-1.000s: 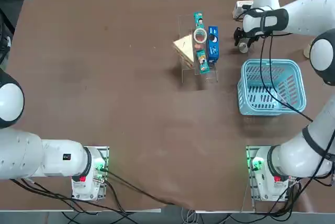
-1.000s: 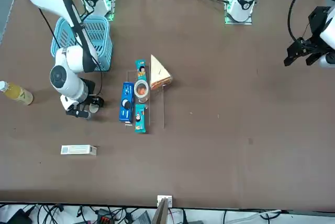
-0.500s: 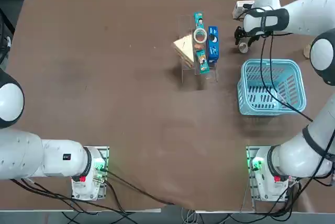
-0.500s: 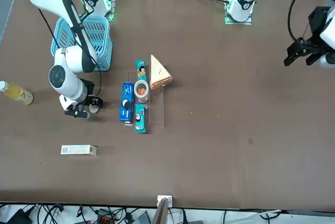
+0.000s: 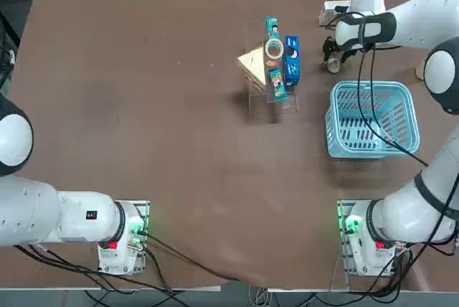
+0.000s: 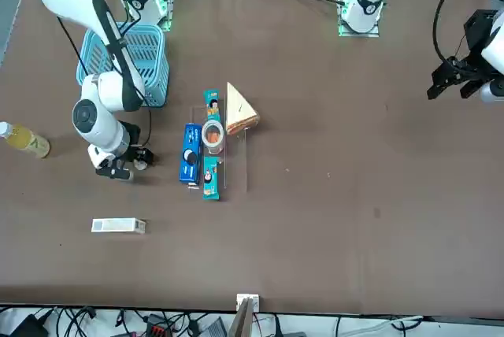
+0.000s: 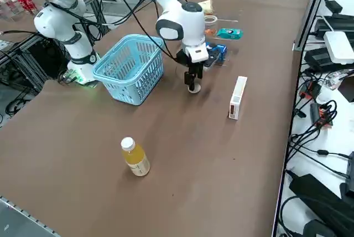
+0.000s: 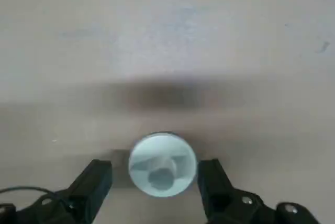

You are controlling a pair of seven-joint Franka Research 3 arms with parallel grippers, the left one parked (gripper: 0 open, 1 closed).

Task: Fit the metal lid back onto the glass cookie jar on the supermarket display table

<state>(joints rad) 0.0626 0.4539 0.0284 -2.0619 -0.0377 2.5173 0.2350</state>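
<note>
A: Where's the right gripper [image 8: 157,182] rn?

B: Low over the supermarket display table [image 5: 143,106], pointing down, w/ the metal lid [image 8: 162,165] lying flat on the tabletop between its fingers [image 8: 97,179]. Jaws are spread wide, one finger each side of the lid, small gap both sides in the wrist view. Nothing's clamped.

A: And the lid vs the basket?

B: In the top view the lid [image 5: 333,66] sits just past the far rim of the blue basket [image 5: 373,117], gripper [image 5: 332,54] over it. Side view shows the same: lid [image 7: 193,88] on the table beside the basket [image 7: 133,68], gripper [image 7: 193,79] right above it.

A: The glass cookie jar?

B: The glass cookie jar [image 5: 274,49] stands open-mouthed in a clear rack w/ teal and blue snack boxes [image 5: 292,59] and a wedge sandwich [image 5: 252,65], well apart from the lid. From the front, jar [image 6: 213,135] is mid-table, gripper [image 6: 126,168] off to one side.

A: Other stuff?

B: A juice bottle [image 7: 135,158] stands and a white box [image 7: 237,97] lies on the table nr the edge.
</note>
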